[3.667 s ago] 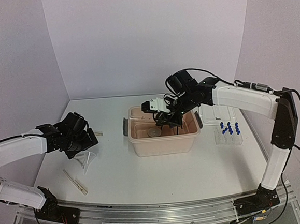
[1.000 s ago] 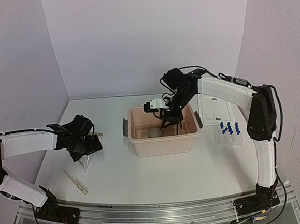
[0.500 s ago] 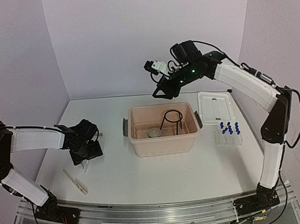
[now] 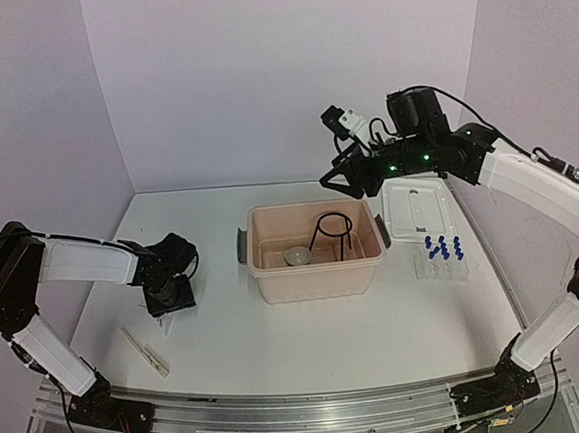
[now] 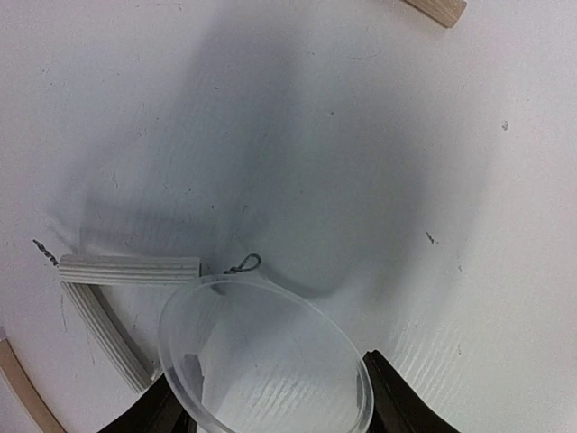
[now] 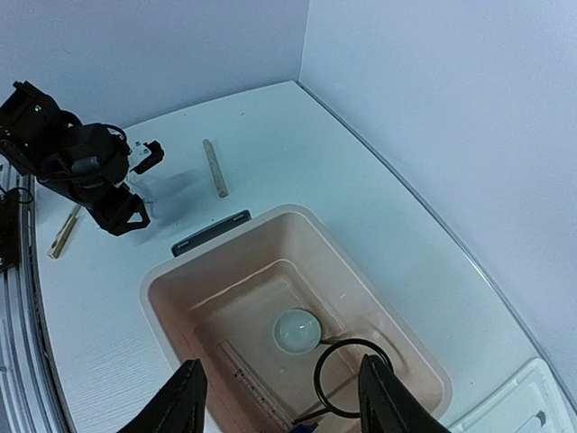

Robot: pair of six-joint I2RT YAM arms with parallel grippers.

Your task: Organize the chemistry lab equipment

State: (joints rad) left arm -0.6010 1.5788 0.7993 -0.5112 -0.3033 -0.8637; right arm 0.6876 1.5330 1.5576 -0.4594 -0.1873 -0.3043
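Note:
The clear funnel [image 5: 270, 361] lies on the table with its wide rim between the dark fingers of my left gripper [image 5: 275, 401], which touch it on both sides. From above, that gripper [image 4: 168, 294] is down at the table's left. A wooden clamp [image 4: 146, 351] lies nearer the front. The black wire ring stand [image 4: 333, 235] stands inside the beige tub [image 4: 320, 279], next to a round grey disc [image 6: 297, 330]. My right gripper [image 4: 342, 180] hangs open and empty high above the tub's back right. Blue-capped tubes [image 4: 441, 252] sit in the clear rack at the right.
A white lid [image 4: 416, 209] lies behind the rack. A short pale rod [image 6: 215, 167] rests on the table left of the tub. A white ribbed piece [image 5: 131, 271] and a twisted wire loop [image 5: 243, 264] lie beside the funnel. A graduated clear tube [image 6: 257, 388] lies in the tub.
My right gripper has lifted out of the tub and swung right, leaving the ring stand inside. My left gripper has settled onto the funnel and narrowed its jaws around the rim.

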